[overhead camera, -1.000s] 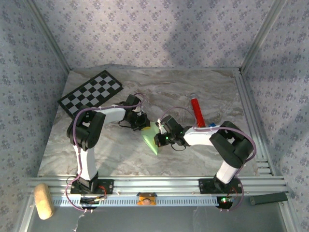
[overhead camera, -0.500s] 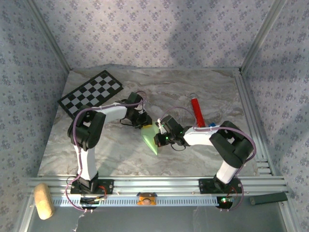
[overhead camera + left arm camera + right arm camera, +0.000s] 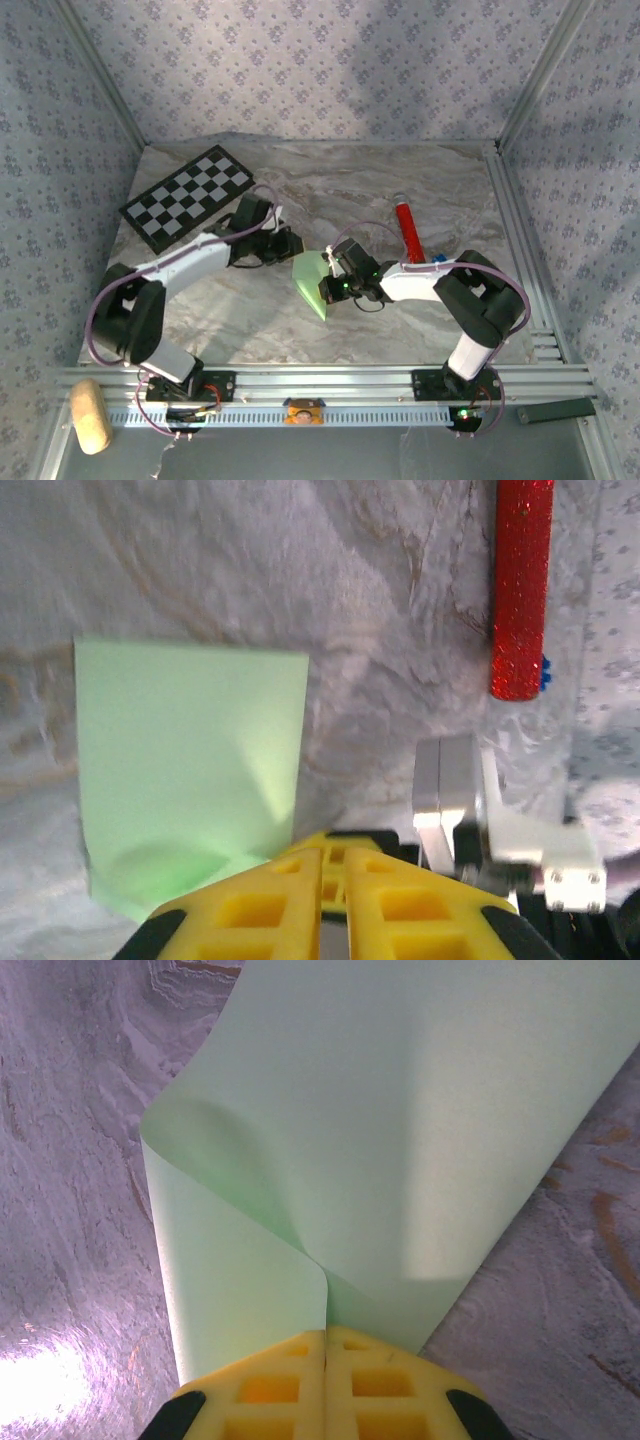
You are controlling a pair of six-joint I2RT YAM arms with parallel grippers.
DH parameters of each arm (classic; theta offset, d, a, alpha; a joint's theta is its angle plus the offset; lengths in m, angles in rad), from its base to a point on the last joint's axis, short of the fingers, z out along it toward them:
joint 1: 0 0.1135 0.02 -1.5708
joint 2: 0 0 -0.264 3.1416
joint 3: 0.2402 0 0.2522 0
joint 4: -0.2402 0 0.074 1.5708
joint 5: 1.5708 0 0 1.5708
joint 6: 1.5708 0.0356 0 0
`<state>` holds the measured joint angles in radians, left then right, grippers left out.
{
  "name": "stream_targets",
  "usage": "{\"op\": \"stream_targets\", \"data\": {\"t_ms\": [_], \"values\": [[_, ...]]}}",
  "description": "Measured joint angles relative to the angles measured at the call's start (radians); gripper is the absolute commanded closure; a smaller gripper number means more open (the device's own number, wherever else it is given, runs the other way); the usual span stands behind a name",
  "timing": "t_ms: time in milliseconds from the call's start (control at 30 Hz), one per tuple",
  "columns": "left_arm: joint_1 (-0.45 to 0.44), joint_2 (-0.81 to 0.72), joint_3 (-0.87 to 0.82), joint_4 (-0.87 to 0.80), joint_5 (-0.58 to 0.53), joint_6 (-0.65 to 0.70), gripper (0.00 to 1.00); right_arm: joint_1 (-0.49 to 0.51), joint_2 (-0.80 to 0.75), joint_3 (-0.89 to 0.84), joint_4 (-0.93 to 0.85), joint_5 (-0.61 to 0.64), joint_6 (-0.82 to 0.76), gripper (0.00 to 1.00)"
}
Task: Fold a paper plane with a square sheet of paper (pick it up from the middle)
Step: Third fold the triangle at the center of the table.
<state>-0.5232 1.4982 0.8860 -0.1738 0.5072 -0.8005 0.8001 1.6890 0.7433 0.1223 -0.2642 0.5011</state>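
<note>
The square sheet of paper (image 3: pixel 309 270) is light green and lies mid-table, bent over on itself with a curled flap (image 3: pixel 400 1110). My right gripper (image 3: pixel 326 1335) is shut on the sheet's near edge, where the two layers meet; from above it sits at the sheet's right side (image 3: pixel 323 284). My left gripper (image 3: pixel 333 875) is shut with nothing between its yellow fingers, just short of the sheet (image 3: pixel 190 770); from above it is at the sheet's left (image 3: pixel 289 246). The paper plane is out of view.
A red glittery tube (image 3: pixel 407 228) lies right of the paper, also in the left wrist view (image 3: pixel 520 590). A black-and-white checkerboard (image 3: pixel 188 196) lies at the back left. A cork-coloured roll (image 3: pixel 90 415) sits off the table's front left. Aluminium rails (image 3: pixel 520 250) border the right side.
The left arm has risen and stretched out, and its gripper has slid a little left off the paper after opening briefly and shutting. The right gripper and paper stayed put.
</note>
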Motion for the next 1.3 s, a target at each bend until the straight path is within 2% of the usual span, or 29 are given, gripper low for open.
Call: {"op": "stream_targets", "data": {"t_ms": [67, 200, 533, 1300], "values": [[-0.01, -0.029, -0.104, 0.094, 0.032, -0.058, 0.99, 0.0, 0.0, 0.0, 0.0, 0.0, 0.0, 0.98], [-0.05, -0.045, -0.251, 0.216, 0.063, -0.146, 1.0, 0.0, 0.0, 0.0, 0.0, 0.005, 0.004, 0.98], [-0.073, -0.016, -0.303, 0.399, 0.076, -0.216, 1.0, 0.0, 0.0, 0.0, 0.0, 0.006, 0.008, 0.98], [-0.075, 0.12, -0.321, 0.443, 0.075, -0.204, 1.0, 0.0, 0.0, 0.0, 0.0, 0.007, 0.008, 0.98]]}}
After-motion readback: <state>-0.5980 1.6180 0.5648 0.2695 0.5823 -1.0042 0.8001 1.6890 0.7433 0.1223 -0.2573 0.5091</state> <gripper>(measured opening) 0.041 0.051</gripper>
